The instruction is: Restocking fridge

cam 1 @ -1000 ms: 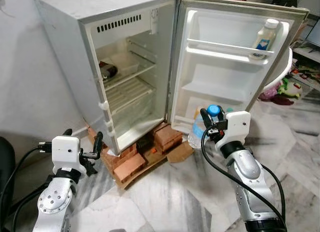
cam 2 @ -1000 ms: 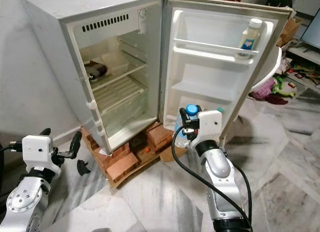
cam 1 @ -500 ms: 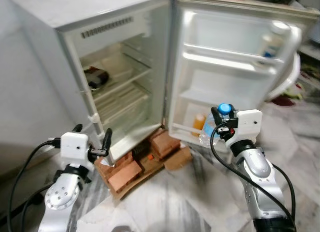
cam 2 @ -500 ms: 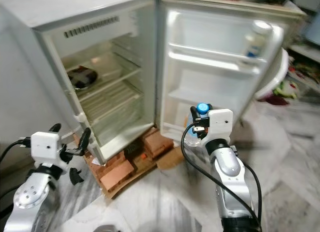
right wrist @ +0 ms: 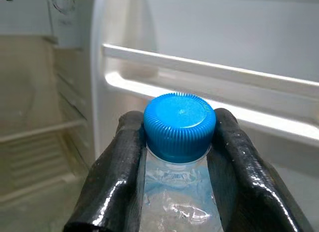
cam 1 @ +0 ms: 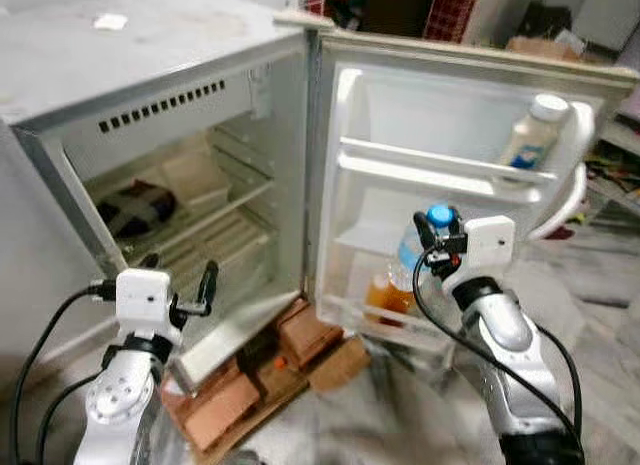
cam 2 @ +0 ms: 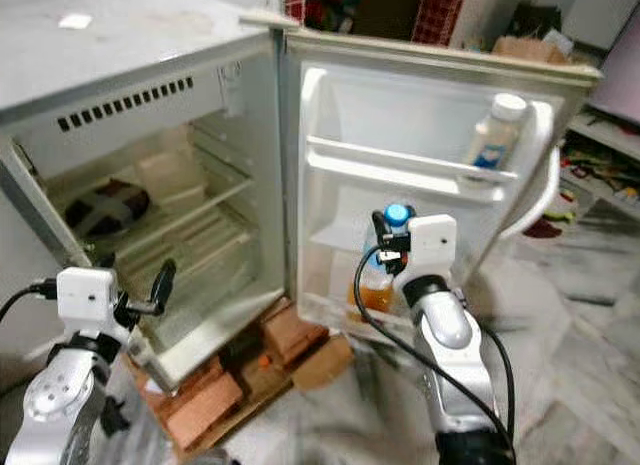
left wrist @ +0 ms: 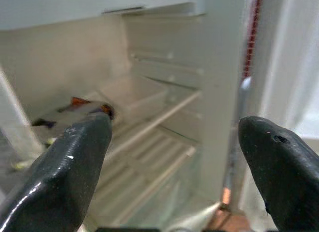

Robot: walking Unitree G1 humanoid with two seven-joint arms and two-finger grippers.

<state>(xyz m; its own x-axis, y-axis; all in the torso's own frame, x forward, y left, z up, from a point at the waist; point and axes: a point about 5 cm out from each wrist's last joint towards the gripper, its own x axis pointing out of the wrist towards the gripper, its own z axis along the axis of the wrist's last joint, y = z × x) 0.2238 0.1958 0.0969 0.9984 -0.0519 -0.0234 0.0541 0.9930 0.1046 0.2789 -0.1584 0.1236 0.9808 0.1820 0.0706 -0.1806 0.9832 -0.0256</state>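
Observation:
The small white fridge stands open, its door swung to the right. My right gripper is shut on a clear water bottle with a blue cap, held upright in front of the door's lower shelves. An orange-filled bottle stands in the bottom door shelf. A white bottle stands in the top door shelf. A dark packet lies on the upper inner shelf. My left gripper is open, low in front of the fridge's interior, with wire shelves ahead of it.
The fridge rests on red bricks and cardboard. A marble floor spreads to the right, with clutter behind the door. A clear box sits on the upper shelf.
The camera has come nearer, so the fridge looks larger. My right gripper has carried the water bottle forward, closer to the door shelves. The left gripper stays open.

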